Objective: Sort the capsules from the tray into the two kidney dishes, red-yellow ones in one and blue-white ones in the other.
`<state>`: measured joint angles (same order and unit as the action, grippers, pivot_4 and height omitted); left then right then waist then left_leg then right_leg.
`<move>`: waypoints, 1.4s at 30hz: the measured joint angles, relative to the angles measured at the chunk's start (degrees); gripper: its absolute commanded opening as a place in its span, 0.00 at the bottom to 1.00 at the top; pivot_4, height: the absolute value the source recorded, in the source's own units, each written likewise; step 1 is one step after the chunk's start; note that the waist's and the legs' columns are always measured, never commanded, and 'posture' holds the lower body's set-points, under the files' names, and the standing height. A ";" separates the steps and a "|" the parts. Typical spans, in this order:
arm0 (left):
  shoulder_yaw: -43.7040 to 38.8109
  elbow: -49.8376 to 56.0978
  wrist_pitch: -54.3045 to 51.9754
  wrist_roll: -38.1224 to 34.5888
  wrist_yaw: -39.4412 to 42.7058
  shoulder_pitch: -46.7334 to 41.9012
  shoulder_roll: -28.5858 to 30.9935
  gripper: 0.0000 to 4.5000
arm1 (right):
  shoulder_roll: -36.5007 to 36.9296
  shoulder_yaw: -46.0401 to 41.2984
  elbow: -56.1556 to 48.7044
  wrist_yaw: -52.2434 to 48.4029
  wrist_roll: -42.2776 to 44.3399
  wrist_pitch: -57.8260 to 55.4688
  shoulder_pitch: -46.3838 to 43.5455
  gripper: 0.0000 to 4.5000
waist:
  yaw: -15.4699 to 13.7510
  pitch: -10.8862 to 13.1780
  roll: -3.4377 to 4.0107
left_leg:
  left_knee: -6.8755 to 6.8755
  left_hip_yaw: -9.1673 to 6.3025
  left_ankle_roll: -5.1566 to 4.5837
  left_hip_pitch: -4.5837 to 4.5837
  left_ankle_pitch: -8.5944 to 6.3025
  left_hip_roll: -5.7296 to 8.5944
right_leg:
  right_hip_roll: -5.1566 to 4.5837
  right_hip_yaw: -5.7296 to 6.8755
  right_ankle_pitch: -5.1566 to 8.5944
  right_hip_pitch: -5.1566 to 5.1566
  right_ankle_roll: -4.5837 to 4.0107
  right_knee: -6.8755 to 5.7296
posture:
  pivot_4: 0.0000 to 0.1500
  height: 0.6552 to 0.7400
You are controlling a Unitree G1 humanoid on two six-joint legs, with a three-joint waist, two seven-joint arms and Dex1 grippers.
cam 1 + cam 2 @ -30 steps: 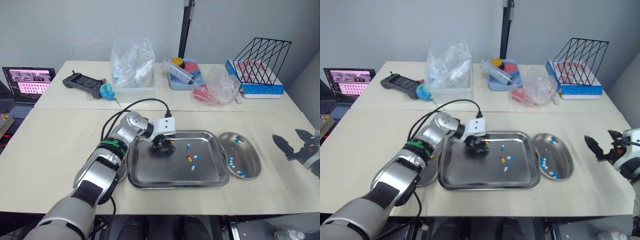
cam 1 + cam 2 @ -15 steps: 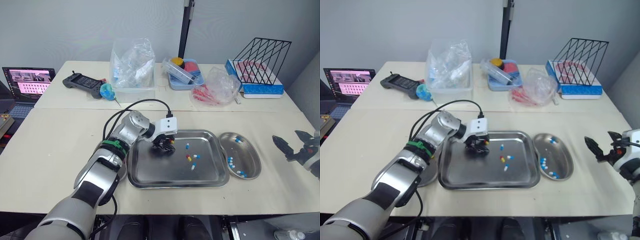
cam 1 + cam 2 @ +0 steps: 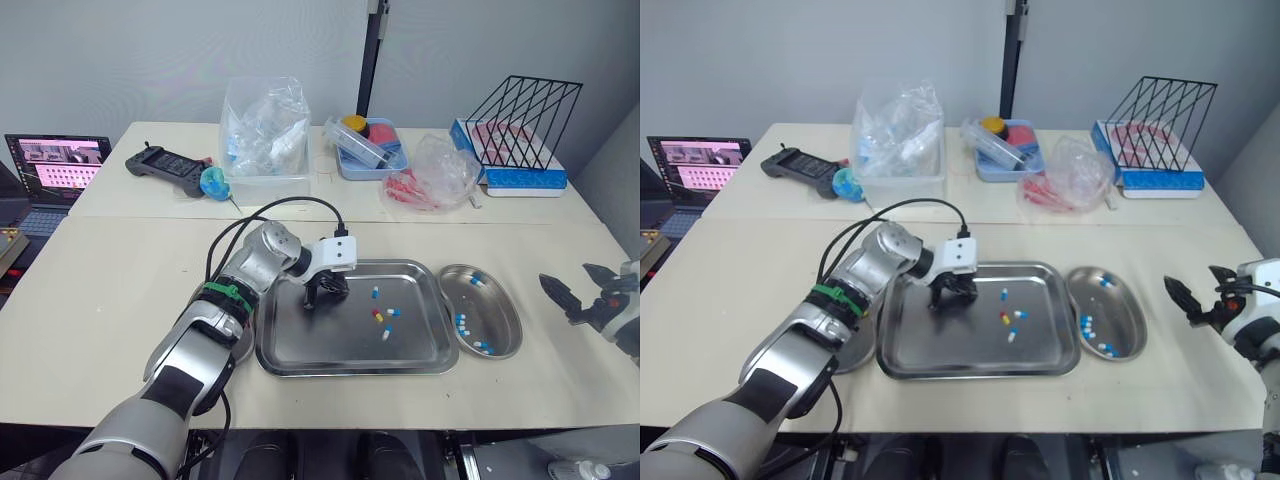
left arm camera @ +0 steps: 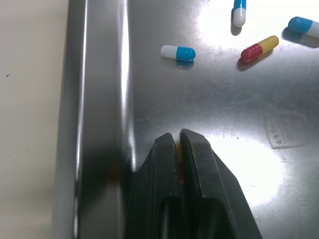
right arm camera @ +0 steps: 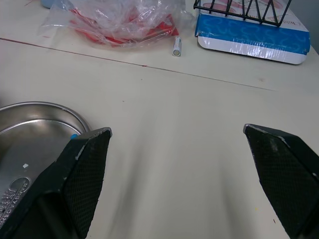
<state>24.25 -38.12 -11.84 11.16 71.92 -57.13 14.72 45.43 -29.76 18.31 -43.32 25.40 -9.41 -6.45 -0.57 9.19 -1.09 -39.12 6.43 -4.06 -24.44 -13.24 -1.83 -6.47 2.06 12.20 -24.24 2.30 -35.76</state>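
Note:
My left gripper (image 3: pixel 321 293) is over the left part of the steel tray (image 3: pixel 420 362), shut on a red-yellow capsule (image 4: pixel 178 158) that shows as a sliver between the fingers (image 4: pixel 197 149). Loose in the tray lie a blue-white capsule (image 4: pixel 178 52), a red-yellow one (image 4: pixel 259 48) and two more blue-white ones (image 3: pixel 393 313). The right kidney dish (image 3: pixel 505 322) holds several blue-white capsules (image 3: pixel 461 322). The left kidney dish (image 3: pixel 854 352) is mostly hidden under my left arm. My right gripper (image 5: pixel 177 130) hangs open over bare table, right of that dish.
Along the far side of the table stand a clear plastic box of bags (image 3: pixel 264 130), a black controller (image 3: pixel 165 165), a blue tray (image 3: pixel 368 145), a bag of red items (image 3: pixel 432 175) and a wire rack on a blue-white box (image 3: pixel 520 135). A laptop (image 3: pixel 55 165) sits beyond the table's left edge.
The left gripper has turned a little over the tray; the red-yellow capsule that lay beside its fingers is now between them. The right gripper barely moved.

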 measured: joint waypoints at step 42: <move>-38.66 40.83 -22.50 -36.12 -2.68 42.81 33.42 0.75 | 4.76 2.47 12.08 -10.09 -1.72 1.36 -11.74 1.00 | 0.67 0.00 0.03 | 0.14 0.05 0.16 0.18 0.08 -0.11 | -0.04 0.04 0.06 0.04 -0.11 -0.09 | 1.00 1.00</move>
<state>-14.41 2.71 -34.34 -24.96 69.24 -14.32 48.14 50.19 -27.28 30.39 -53.41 23.68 -8.05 -18.19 0.10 9.19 -1.05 -38.99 6.48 -3.90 -24.27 -13.15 -1.94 -6.51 2.10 12.26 -24.20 2.19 -35.85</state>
